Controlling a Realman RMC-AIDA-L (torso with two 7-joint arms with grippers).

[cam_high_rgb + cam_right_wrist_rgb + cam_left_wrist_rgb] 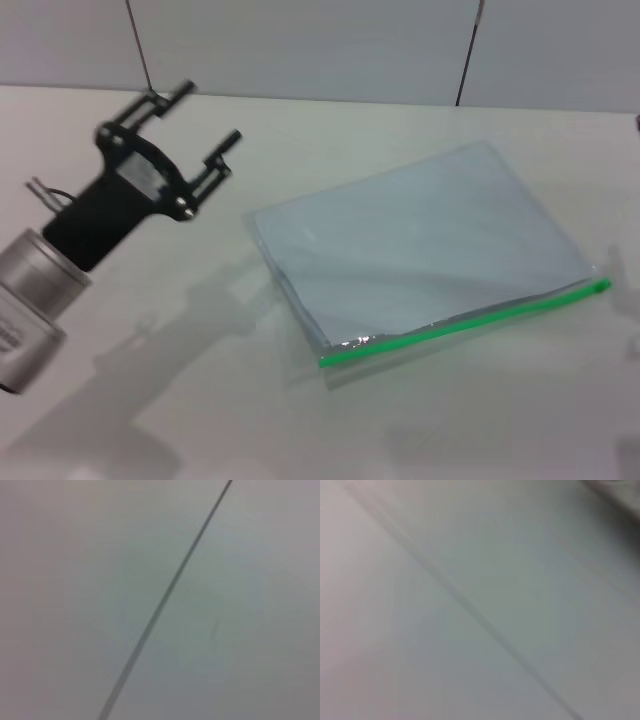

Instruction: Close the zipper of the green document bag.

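Note:
The green document bag [420, 250] lies flat on the white table, a pale blue-grey translucent pouch right of centre in the head view. Its zipper [470, 322] is a bright green strip along the near long edge, running from lower left to the right end; I cannot pick out the slider. My left gripper [197, 117] hangs above the table to the left of the bag, well apart from it, open with nothing between its fingers. The right gripper is out of view. Both wrist views show only a pale surface with a thin dark line.
The white table [200, 420] ends at the back against a pale wall [320, 40] with thin dark seams. The left arm's silver and black body [40, 290] fills the lower left of the head view.

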